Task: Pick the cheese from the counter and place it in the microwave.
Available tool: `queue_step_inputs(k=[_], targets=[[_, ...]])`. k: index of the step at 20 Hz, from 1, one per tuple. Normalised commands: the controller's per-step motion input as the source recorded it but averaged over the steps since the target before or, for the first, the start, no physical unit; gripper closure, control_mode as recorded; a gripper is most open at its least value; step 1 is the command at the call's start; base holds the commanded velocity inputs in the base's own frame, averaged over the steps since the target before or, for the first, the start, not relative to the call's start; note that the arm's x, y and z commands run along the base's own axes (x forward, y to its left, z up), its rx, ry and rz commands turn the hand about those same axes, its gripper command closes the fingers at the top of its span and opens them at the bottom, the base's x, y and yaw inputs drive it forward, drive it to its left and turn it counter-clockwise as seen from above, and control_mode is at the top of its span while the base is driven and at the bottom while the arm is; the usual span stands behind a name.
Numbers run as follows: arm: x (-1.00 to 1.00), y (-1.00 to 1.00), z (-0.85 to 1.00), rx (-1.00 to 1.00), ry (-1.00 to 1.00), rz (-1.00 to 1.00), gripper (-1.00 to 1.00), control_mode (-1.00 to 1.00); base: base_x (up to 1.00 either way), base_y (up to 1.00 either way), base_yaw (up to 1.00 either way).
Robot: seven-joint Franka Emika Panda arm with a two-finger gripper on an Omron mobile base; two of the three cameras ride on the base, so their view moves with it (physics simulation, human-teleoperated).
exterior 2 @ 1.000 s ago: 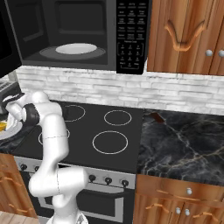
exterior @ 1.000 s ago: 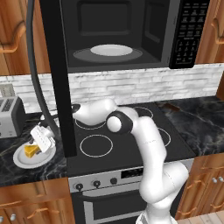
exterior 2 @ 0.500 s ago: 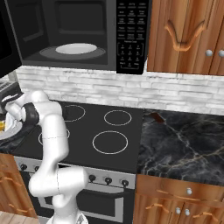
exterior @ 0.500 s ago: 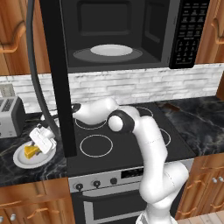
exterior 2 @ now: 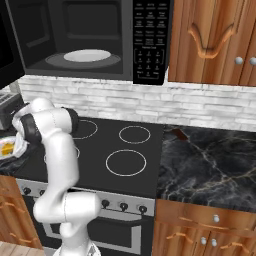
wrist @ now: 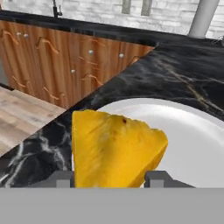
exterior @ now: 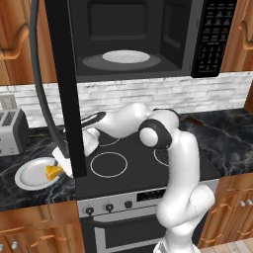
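Reaching low over the left end of the counter (exterior: 29, 195), the arm stretches across the stovetop (exterior: 128, 165) with the gripper (wrist: 111, 177) down at the white plate (exterior: 30, 173). Hand view: the cheese (wrist: 114, 151) — a yellow-orange wedge — is held in the gripper just above the plate (wrist: 192, 140), near its rim on the side toward the counter edge. Both dark fingertips (wrist: 158, 178) stand one on each side of the wedge, against its flanks. Closed on it as far as shows.

Left base view: cheese (exterior: 53, 172) held over the right part of the plate, just beside the hanging microwave door (exterior: 62, 89), which partly hides the hand. Silver toaster (exterior: 11, 132) behind the plate, against the white brick wall. Microwave (exterior: 148, 39) open above the stovetop — round turntable plate (exterior: 126, 57) in the dark cavity, button panel (exterior: 213, 34) at right.

Right base view: cheese (exterior 2: 7, 148) at the far left edge, beside the arm's wrist.
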Motion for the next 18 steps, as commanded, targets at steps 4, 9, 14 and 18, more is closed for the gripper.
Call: queue_step_inputs(k=[4, 9, 14, 18], targets=[[-0.34, -0.81, 0.58, 0.07, -0.03, -0.28, 1.00, -1.00, 0.00, 0.00, 0.00], [-0.63, -0.90, 0.98, 0.09, -0.02, -0.27, 1.00, -1.00, 0.00, 0.00, 0.00], [-0.85, -1.00, 1.00, 0.02, 0.05, -0.28, 1.00, -1.00, 0.00, 0.00, 0.00], [-0.41, -1.00, 1.00, 0.00, 0.23, -0.34, 1.00, -1.00, 0.00, 0.00, 0.00]])
